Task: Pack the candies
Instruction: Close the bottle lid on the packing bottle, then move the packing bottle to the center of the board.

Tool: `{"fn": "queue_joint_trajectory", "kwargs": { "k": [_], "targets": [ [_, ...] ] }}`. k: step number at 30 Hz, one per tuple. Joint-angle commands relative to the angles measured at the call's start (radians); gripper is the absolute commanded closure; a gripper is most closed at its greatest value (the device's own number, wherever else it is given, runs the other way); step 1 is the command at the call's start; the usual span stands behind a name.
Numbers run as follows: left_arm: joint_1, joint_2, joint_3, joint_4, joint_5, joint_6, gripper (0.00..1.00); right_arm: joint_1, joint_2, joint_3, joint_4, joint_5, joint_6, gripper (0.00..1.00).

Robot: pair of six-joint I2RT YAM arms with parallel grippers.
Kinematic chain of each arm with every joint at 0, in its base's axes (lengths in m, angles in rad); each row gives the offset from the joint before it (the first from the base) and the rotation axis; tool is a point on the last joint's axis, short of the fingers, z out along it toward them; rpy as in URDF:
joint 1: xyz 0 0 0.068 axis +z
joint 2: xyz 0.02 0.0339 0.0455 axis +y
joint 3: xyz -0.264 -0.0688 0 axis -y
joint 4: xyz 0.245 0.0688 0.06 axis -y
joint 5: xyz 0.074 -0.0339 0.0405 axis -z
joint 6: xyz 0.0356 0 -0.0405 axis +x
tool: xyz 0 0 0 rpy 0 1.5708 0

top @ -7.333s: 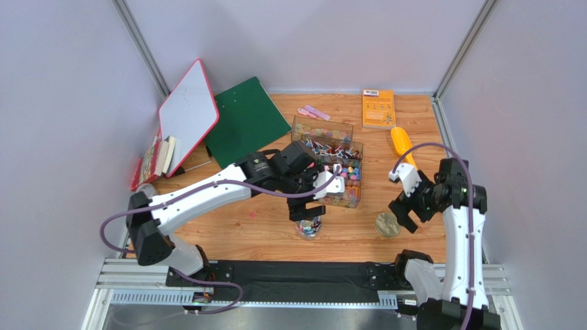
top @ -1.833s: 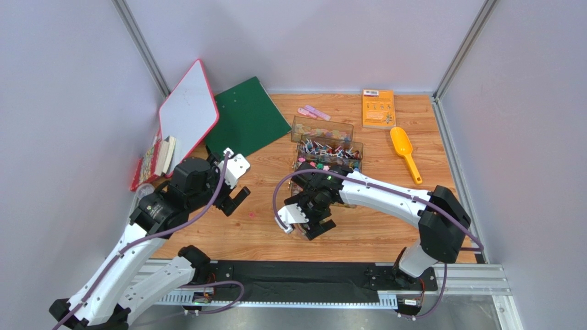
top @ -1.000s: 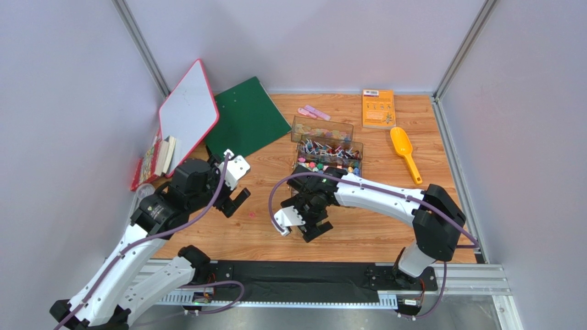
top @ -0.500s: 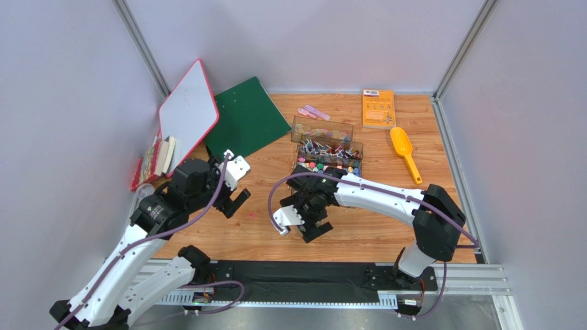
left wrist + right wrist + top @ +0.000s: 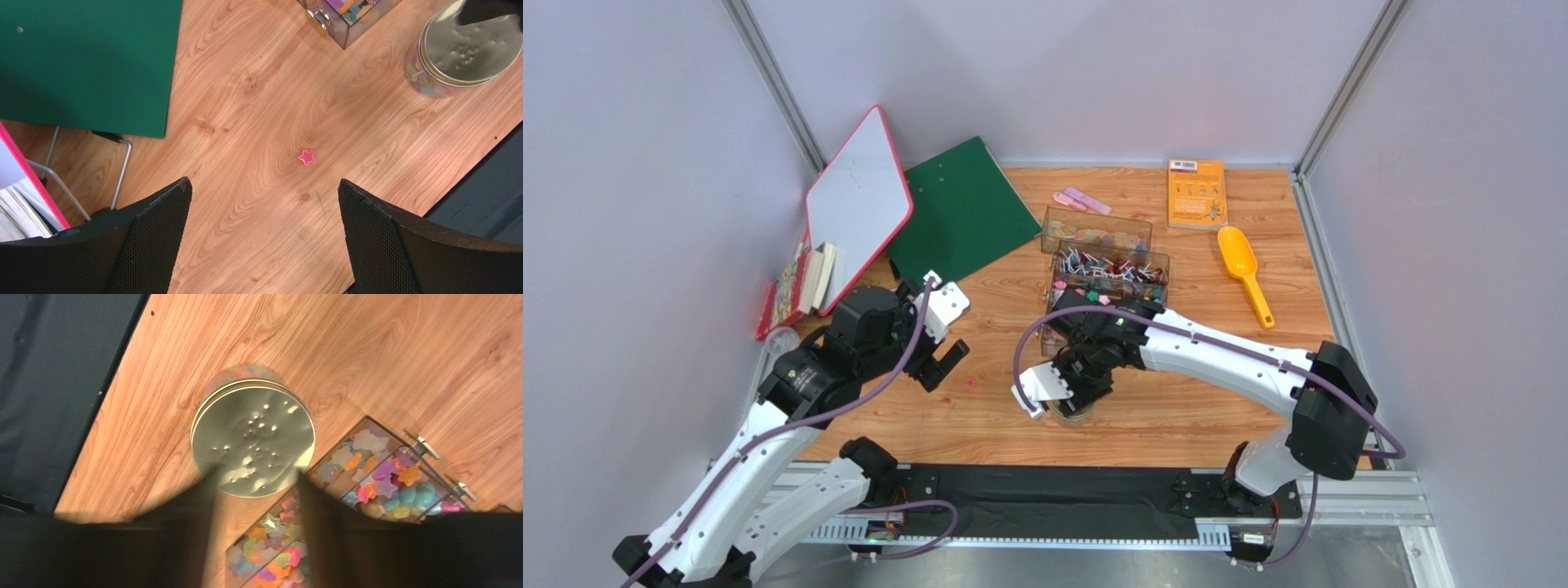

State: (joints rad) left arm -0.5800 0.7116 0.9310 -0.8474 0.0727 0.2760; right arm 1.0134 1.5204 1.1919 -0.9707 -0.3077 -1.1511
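Candies [image 5: 380, 484] in mixed bright colours, filling the compartments of a clear box [image 5: 1046, 239] mid-table. More of them visible through the glass of a jar [image 5: 422, 79] standing just in front of the box, near the black mat [image 5: 1063, 488] at the table's near edge. One pink star [image 5: 307, 157] loose on the wood, left of the jar and well apart from it. On the jar, a gold lid [image 5: 253, 438], flat, with a dimpled top.

Right gripper [image 5: 256, 474] directly above the lid, fingers blurred and narrower apart than the lid is wide; cannot tell whether touching it or gripping anything. Left gripper [image 5: 263, 187] spread wide, holding nothing, hovering over bare wood with the star between its fingers in the wrist view.

Farther out: yellow scoop [image 5: 1238, 257] at the right, orange booklet [image 5: 1196, 192] behind it, green folder [image 5: 962, 214] and tilted whiteboard [image 5: 857, 202] at the back left.
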Motion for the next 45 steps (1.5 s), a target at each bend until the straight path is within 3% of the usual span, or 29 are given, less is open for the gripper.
{"fn": "queue_joint_trajectory", "kwargs": {
  "k": [1,2,22,25,31,34,37,38,39,41,45],
  "targets": [
    [0.005,-0.024,-0.035,0.031,-0.002,0.000,0.07,0.008,-0.009,0.003,0.021,-0.045,0.039,0.94],
    [0.005,-0.026,-0.035,0.031,-0.004,-0.004,0.08,0.007,0.000,0.002,0.053,-0.045,0.051,1.00],
    [0.005,-0.049,-0.063,0.047,-0.005,0.022,0.10,0.027,0.023,-0.095,0.121,0.008,0.025,1.00],
    [0.003,-0.092,-0.069,0.070,0.087,0.051,0.14,0.021,-0.018,-0.037,0.093,0.086,0.062,1.00],
    [0.003,-0.173,-0.152,0.209,0.346,0.028,0.26,-0.009,-0.048,0.017,0.041,0.094,0.125,1.00],
    [-0.018,-0.164,-0.208,0.313,0.438,-0.058,0.23,-0.019,-0.093,0.052,0.052,0.169,0.215,0.98],
    [-0.121,-0.120,-0.290,0.441,0.423,-0.067,0.21,-0.103,-0.153,0.132,0.072,0.176,0.394,0.72],
    [-0.183,-0.104,-0.329,0.474,0.394,-0.060,0.20,-0.163,-0.164,0.155,0.084,0.183,0.450,0.38],
    [-0.213,-0.072,-0.346,0.540,0.378,-0.060,0.19,-0.192,-0.175,0.190,0.092,0.188,0.565,0.30],
    [-0.268,-0.031,-0.380,0.596,0.348,-0.090,0.19,-0.260,-0.198,0.222,0.070,0.190,0.631,0.19],
    [-0.303,0.034,-0.452,0.781,0.309,-0.171,0.17,-0.309,-0.265,0.235,-0.008,0.186,0.605,0.15]
  ]
}}
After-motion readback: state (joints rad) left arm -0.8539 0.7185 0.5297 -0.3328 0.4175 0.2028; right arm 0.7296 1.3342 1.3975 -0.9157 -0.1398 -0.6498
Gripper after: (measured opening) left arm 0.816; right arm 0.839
